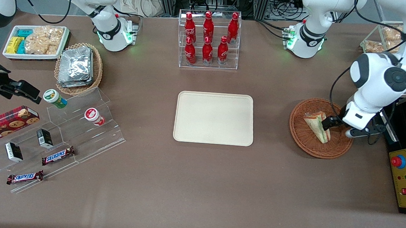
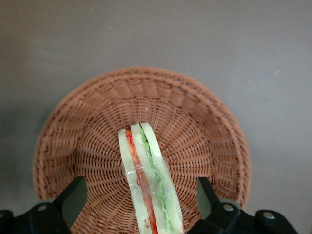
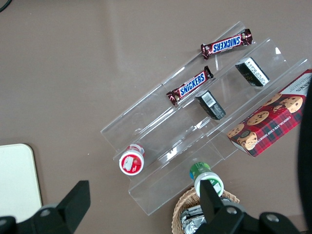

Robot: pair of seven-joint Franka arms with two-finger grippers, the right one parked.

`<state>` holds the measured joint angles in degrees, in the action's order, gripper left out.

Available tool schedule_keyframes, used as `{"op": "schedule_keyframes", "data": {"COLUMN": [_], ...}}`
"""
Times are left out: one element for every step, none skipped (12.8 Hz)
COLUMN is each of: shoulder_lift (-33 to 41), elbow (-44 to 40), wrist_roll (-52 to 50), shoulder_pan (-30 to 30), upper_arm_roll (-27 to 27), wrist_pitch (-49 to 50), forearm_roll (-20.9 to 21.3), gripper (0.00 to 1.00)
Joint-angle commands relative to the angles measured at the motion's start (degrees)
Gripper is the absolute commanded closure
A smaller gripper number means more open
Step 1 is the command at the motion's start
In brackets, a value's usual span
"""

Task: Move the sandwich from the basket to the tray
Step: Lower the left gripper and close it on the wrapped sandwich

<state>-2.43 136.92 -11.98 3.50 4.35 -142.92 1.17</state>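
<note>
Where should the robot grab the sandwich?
Across its flat bread faces, from above. The sandwich stands on edge in the basket, its bread slices facing the sides. The open gripper is still above it.

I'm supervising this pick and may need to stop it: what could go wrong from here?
The gripper is open, still above the sandwich in the basket. The sandwich stands on edge, so closing fingers might tip or squash it. The clear wrap may slip. Lifting low could catch the rim before reaching the tray.
</note>
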Motion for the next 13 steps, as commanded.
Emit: {"op": "schedule_keyframes", "data": {"shoulder_lift": [-2.48, -3.71, -4.42, -4.95, -5.47, -5.65, -5.92, -6.18, -6.44, -6.53, -6.97, -6.97, -6.89], "elbow": [2.64, 2.65, 2.65, 2.65, 2.65, 2.74, 2.82, 2.91, 2.91, 3.0, 3.0, 3.0, 3.0], "wrist_roll": [-1.03, -1.03, -1.12, -1.12, -1.12, -1.12, -1.12, -1.12, -1.21, -1.21, -1.21, -1.21, -1.21], "shoulder_pan": [0.63, 0.63, 0.72, 0.72, 0.72, 0.72, 0.72, 0.72, 0.72, 0.72, 0.72, 0.72, 0.81], "upper_arm_roll": [0.22, 0.22, 0.22, 0.22, 0.22, 0.22, 0.13, 0.13, 0.13, 0.13, 0.13, 0.13, 0.04], "wrist_pitch": [-5.33, -5.96, -6.14, -6.4, -6.49, -6.49, -6.58, -6.58, -6.58, -6.58, -6.58, -6.58, -6.49], "forearm_roll": [0.42, 0.42, 0.33, 0.33, 0.24, 0.24, 0.15, 0.15, 0.07, -0.02, -0.02, -0.11, -0.11], "gripper": [0.0, 0.0, 0.0, 0.0, 0.0, 0.01, 0.03, 0.09, 0.18, 0.26, 0.36, 0.53, 0.72]}}
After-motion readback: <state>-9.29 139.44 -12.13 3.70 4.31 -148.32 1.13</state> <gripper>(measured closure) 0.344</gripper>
